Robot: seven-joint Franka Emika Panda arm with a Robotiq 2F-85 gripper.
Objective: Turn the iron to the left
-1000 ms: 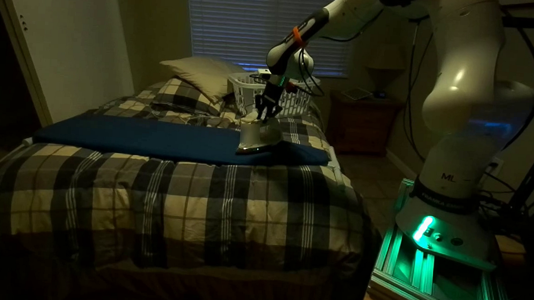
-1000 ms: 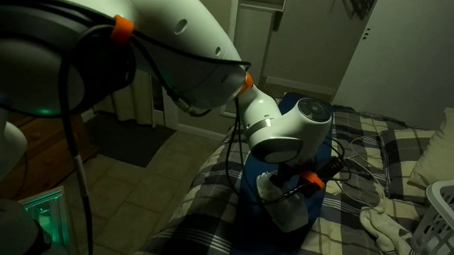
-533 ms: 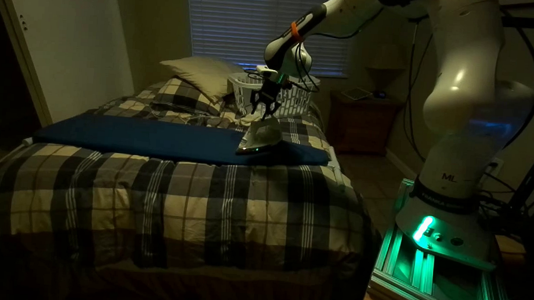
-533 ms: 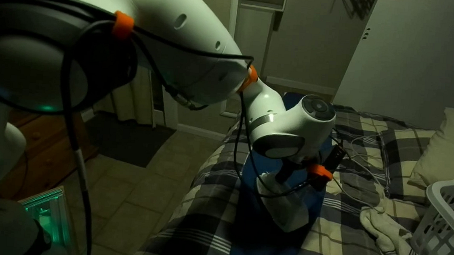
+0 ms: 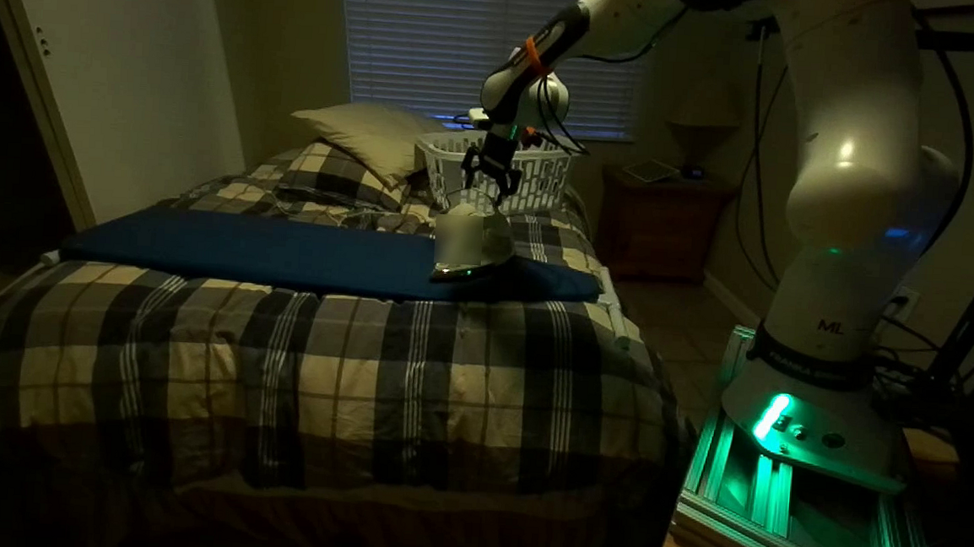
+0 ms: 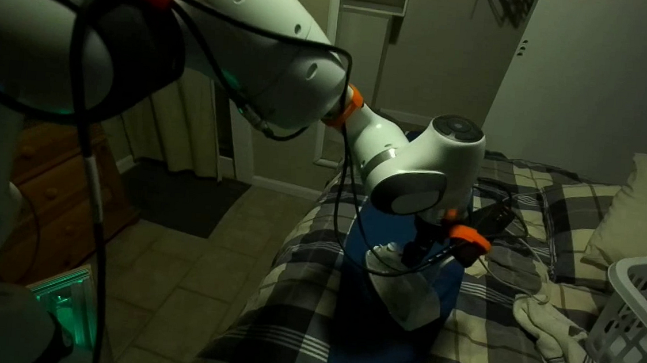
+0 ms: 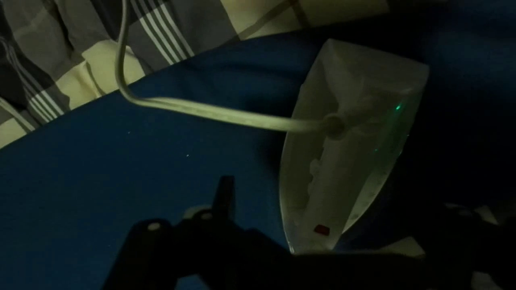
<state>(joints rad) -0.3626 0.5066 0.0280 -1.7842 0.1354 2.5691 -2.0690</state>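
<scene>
Nearest me, plaid cover meets the near long edge of the bench. The iron sits toward the end edge nearest the arm; over it hangs the claw (fingers spread wide). Past the far edge stands a white basket.

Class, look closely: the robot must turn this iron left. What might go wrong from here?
The cord runs from the iron over the blue board and plaid bedding, so turning might snag it. One end of the iron lies close to the board's edge; a wide swing could carry it off. The open hand hangs just above the iron and could knock it askew.
</scene>
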